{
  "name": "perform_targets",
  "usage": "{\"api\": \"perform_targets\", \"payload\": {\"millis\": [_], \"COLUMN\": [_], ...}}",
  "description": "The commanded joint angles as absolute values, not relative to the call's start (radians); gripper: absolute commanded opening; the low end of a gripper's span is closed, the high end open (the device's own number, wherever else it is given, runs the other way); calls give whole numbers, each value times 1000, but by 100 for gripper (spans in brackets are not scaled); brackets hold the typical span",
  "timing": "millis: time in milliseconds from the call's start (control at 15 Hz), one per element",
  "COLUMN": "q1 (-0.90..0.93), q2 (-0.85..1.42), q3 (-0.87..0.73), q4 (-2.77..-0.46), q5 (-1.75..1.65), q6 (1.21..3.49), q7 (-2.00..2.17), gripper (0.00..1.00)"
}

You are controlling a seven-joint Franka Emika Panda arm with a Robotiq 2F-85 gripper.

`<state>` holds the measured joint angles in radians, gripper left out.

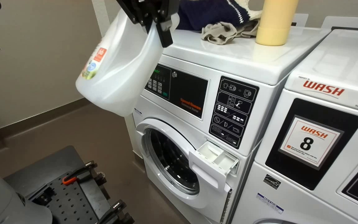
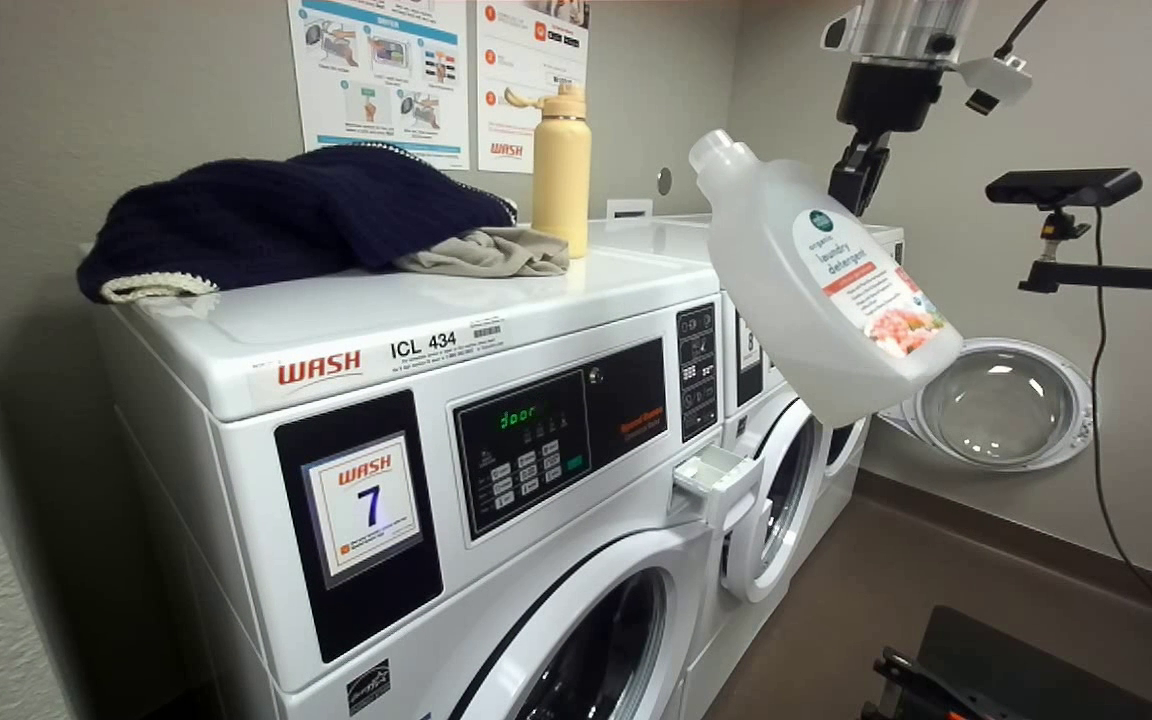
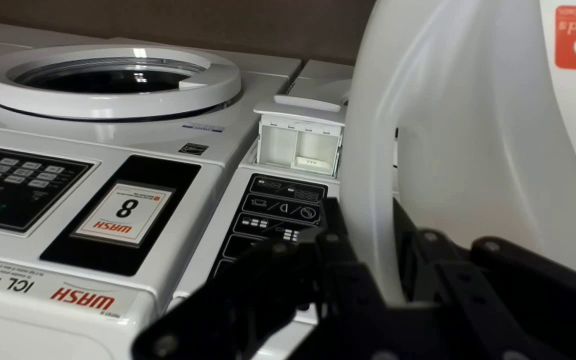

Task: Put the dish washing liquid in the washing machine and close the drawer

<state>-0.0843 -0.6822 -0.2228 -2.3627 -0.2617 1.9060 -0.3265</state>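
The laundry detergent (image 2: 806, 300), a translucent white jug with an orange-red and green label, hangs tilted in the air, its neck up. My gripper (image 3: 364, 206) is shut on the jug's moulded handle (image 3: 368, 130), one finger on each side of it. In an exterior view the gripper (image 2: 858, 180) is partly hidden behind the jug. The washing machine (image 1: 235, 62) stands below and beyond the jug. Its small white drawer (image 1: 208, 172) is pulled out, showing two compartments. In the wrist view the drawer (image 3: 300, 142) appears just left of the handle, apart from the jug.
On the washer top are a yellow bottle (image 2: 561, 185), a navy garment (image 2: 316, 215) and a grey cloth (image 2: 486, 250). A neighbouring machine marked WASH 8 (image 1: 311, 140) adjoins on the drawer side. A camera (image 2: 1064, 187) on a bar and a round door (image 2: 1006, 405) stand farther off.
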Motion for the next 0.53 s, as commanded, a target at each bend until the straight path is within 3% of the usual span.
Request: {"api": "perform_targets", "payload": {"millis": [0, 467], "q1": [-114, -182], "q2": [-670, -620], "q3": [-238, -300], "q4": [-2373, -2408], "q5": [-277, -297], "q6": [1895, 1844], "q7": [-332, -345], "gripper": [10, 9]}}
